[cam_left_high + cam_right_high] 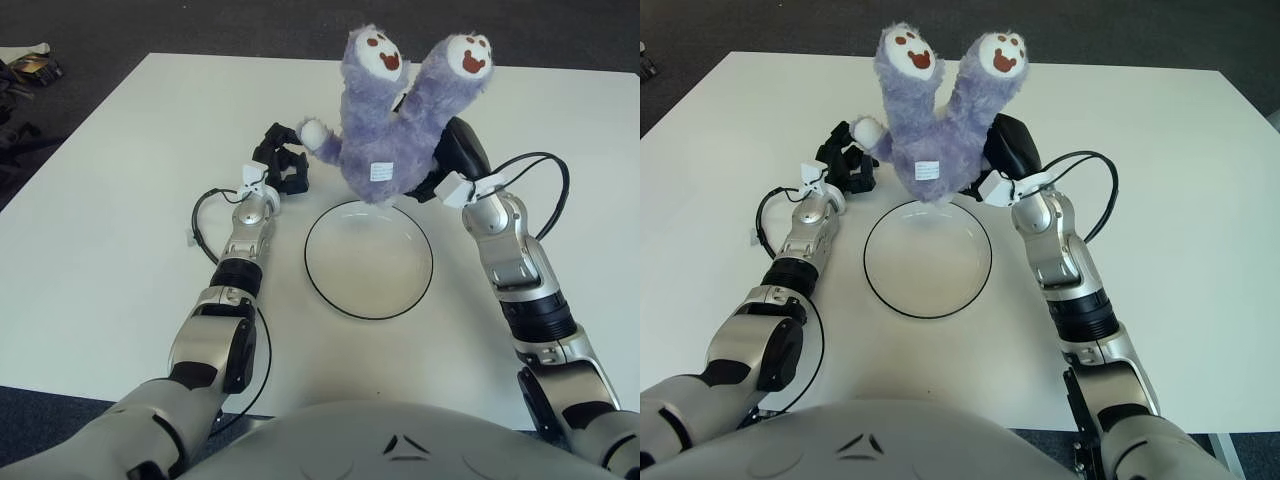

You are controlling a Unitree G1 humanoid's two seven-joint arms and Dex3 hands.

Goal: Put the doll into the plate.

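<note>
One doll [395, 130] gripped by right robot hand [452, 160] above plate [369, 259] far rim; left robot hand [280, 165] clenched, empty.

A white table [120, 250] fills most of both views, its top smooth and matte, its far edge running straight across near the top and its left edge slanting down toward the near corner. Around it lies a dark grey floor [200, 25] with a fine carpet-like texture, seen beyond the far edge, down the left side and at the near corners. At the far left on the floor sits some dark clutter [25, 75], too small to identify. The light is even and soft, with faint shadows on the table.
</note>
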